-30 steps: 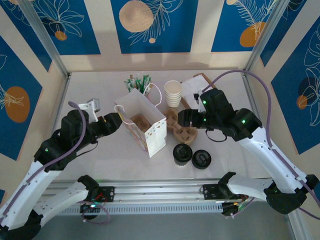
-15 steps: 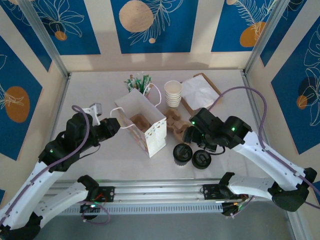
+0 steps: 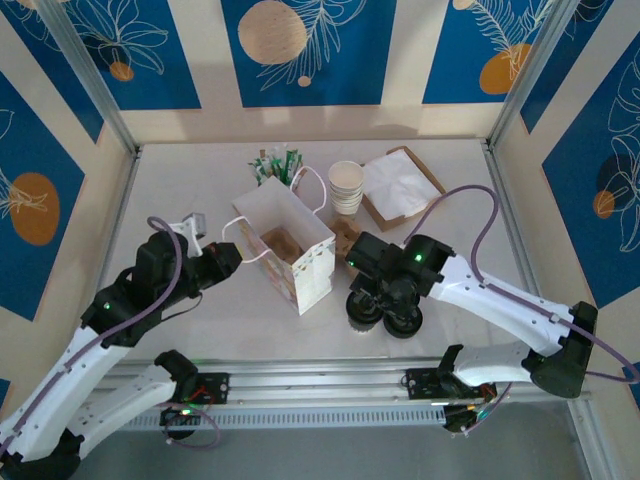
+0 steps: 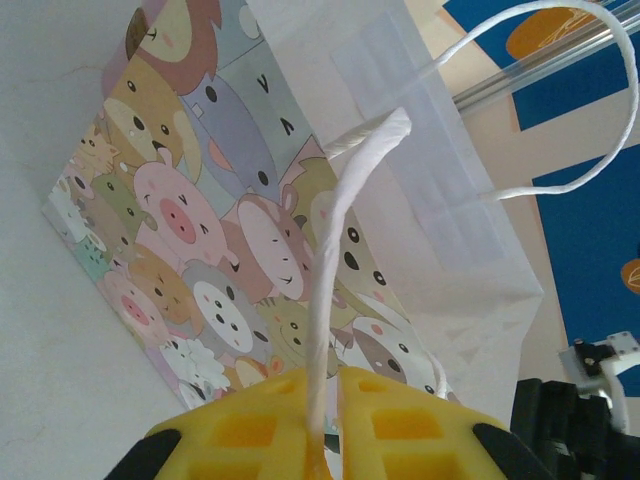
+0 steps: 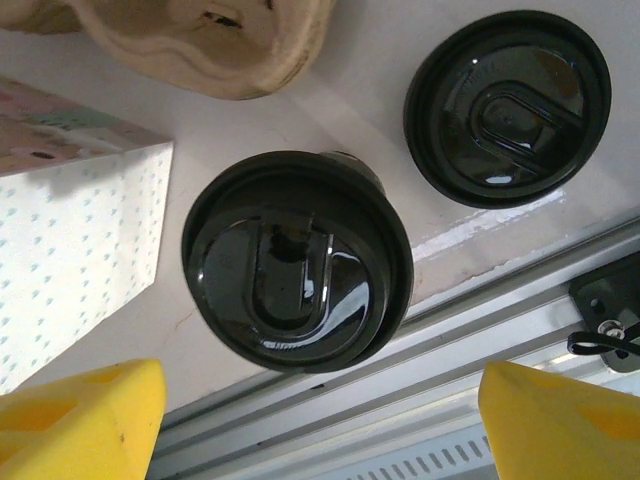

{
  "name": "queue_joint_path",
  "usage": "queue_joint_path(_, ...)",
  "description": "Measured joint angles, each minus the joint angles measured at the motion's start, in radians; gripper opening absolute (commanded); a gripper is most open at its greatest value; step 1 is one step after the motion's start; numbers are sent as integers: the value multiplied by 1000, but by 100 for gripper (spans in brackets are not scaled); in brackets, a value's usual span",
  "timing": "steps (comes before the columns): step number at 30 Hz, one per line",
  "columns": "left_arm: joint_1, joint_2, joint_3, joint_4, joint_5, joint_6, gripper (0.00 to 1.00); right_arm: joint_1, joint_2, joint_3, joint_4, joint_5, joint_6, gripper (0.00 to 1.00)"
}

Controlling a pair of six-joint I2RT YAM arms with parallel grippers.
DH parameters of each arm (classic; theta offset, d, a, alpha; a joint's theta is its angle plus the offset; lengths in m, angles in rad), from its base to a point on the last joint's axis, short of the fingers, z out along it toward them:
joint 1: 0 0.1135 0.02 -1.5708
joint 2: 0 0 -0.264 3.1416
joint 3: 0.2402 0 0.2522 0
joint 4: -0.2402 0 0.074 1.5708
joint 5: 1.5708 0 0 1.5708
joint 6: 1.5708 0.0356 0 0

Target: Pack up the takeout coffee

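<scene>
Takeout coffee (image 5: 297, 262), slim gaps to bag (image 5: 70, 250) and loose lid (image 5: 507, 107)

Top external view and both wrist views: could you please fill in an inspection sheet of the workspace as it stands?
Surface: pale table, no spills seen.
Job's things: takeout coffee upright, lid on, beside the printed paper bag, which stands open.
Clutter: loose black lid next to the coffee; cardboard cup carrier; stack of lidless cups; tray of napkins; green sachets.
Grippers: left gripper shut on the bag's handle; right gripper open, over the coffee, not touching it.
Cables: left purple cable and right purple cable loop along the arms.
Surroundings: blue-and-cream patterned walls, metal frame posts.
</scene>
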Motion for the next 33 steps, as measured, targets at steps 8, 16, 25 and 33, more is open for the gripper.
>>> queue_joint_path(8,0,0,-11,5,5,0,13,12,57,-26,34,1,57,86)
queue_joint_path(16,0,0,-13,5,6,0,13,19,91,-40,79,1,57,88)
queue_joint_path(25,0,0,-13,5,6,0,13,19,134,-47,112,2,45,83)
queue_joint_path(33,0,0,-13,5,6,0,14,18,135,-81,134,6,37,83)
